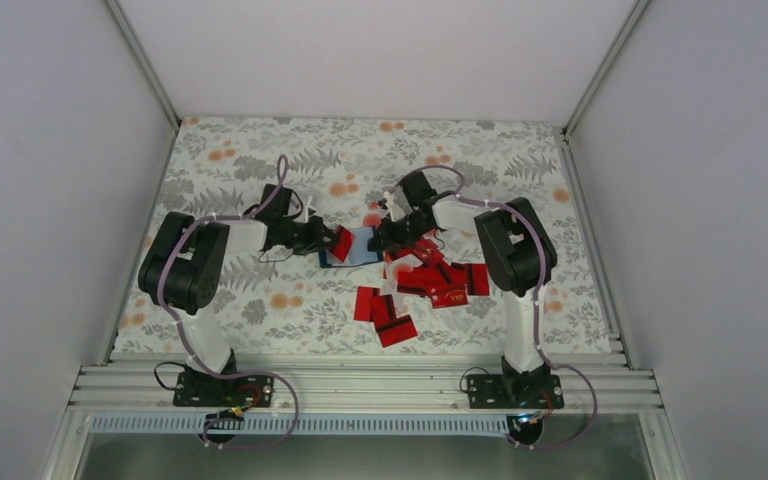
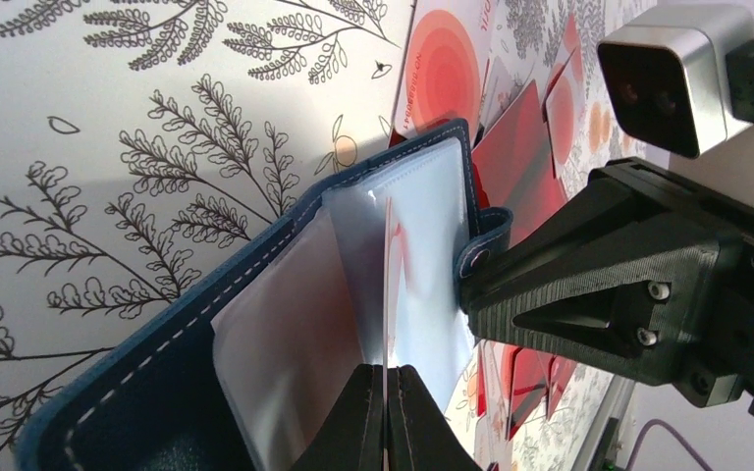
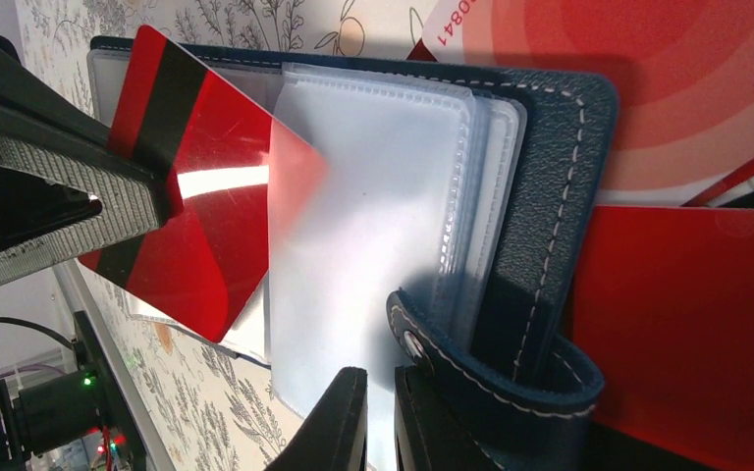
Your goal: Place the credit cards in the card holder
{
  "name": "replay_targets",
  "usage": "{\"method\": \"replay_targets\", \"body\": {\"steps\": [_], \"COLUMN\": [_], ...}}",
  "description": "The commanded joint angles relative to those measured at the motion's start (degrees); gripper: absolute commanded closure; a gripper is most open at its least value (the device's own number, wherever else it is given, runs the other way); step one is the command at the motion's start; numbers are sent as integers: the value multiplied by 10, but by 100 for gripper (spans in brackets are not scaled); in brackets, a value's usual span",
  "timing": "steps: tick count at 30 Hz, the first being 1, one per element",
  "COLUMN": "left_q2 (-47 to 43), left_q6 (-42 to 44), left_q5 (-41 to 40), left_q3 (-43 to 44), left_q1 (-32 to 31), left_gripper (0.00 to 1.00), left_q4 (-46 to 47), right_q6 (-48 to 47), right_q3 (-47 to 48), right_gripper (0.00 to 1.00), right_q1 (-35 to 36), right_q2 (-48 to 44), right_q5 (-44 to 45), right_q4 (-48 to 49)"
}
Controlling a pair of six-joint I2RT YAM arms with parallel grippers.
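While the right gripper (image 3: 381,397) pinches the card holder (image 3: 540,196) at its edge, apparently to steady it open, the left gripper (image 2: 386,381) clamps a striped credit card (image 3: 191,226), its corner just ahead of the tips tucked under a clear sleeve (image 3: 373,196).

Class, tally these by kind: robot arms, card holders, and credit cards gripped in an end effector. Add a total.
Robot arms: 2 (left arm, right arm)
Card holders: 1 (card holder)
Gripped cards: 1 (credit card)
Total: 4
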Motion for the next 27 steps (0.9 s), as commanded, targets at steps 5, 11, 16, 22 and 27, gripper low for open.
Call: {"method": "replay_targets", "body": {"steps": [5,11,16,22,27], "left_q2": [8,17,24,24,33], "left_q6": [-66,-75,-77,-82,-81], "left_q5": [-17,-22,-27,-39,-37], "left_q3": [-19,-7,1,-5,-10], "left_q1": [-6,-9,-13,-18,-23], "left_gripper": [98,98,98,98,98], "left_q4": [62,68,68,93,128], "right_q6": [-2,11,20,19,15], "right_q3": [-50,-86,-114,-132,-136], "right_gripper": [91,92,92,92,92], "right_q1": [-5,-5,-5,-5,-5], "right_q2": [5,-10,-25,-31,-26], "right_q5": [32,20,16,11,7], "right_q4": [-12,10,26,33,38]}}
